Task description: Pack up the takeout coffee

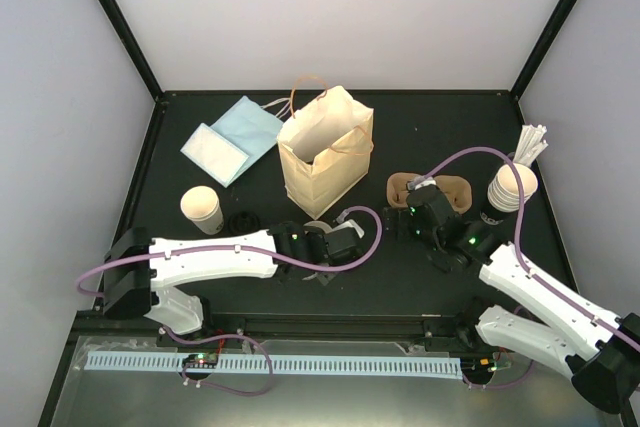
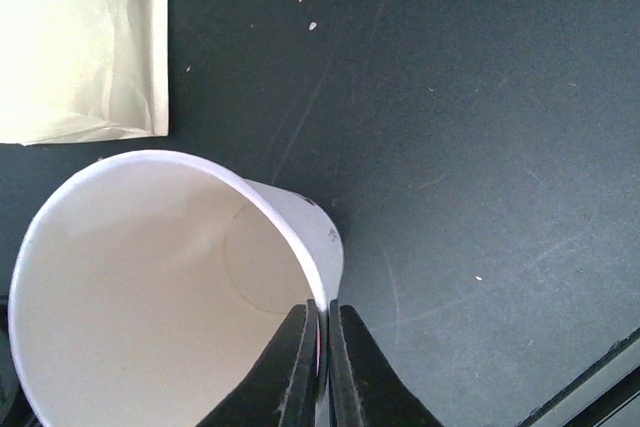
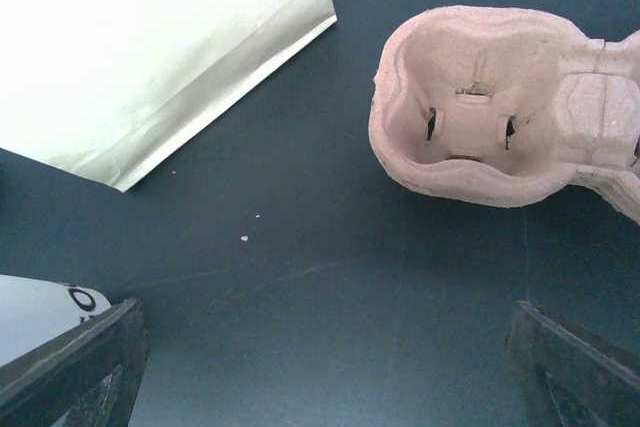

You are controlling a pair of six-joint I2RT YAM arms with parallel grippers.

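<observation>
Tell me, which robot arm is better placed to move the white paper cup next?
Left. The left tool is shut on the rim of the round white paper cup, so it can carry it. The right tool is open and empty, near the brown pulp two-cup carrier.

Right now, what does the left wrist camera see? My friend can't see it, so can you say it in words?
An empty white paper cup faces the camera mouth-first, its rim pinched between the left arm's two black fingers. A corner of a cream paper bag shows at top left, on a dark table.
</observation>
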